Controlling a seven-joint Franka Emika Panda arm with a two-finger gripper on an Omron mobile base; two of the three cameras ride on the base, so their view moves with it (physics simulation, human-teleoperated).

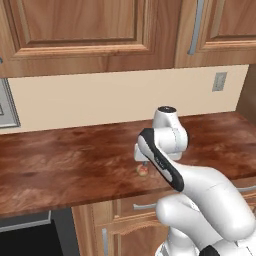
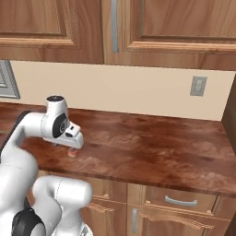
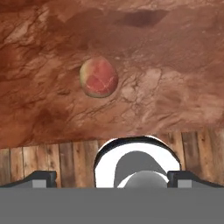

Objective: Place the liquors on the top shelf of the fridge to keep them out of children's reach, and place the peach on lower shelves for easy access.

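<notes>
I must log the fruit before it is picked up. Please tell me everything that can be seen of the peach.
The peach is a small round fruit, orange-red with a yellow-green blush on one side and a smooth skin. It looks whole. It lies on the reddish-brown counter, near the front edge, with nothing beside it. Only the counter touches it. The gripper hangs above it with its jaws open and does not hold it.

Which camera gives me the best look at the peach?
The hand view: the peach lies whole and large on the counter, with nothing in front of it. In both base views it is tiny and tucked under the open gripper.
</notes>
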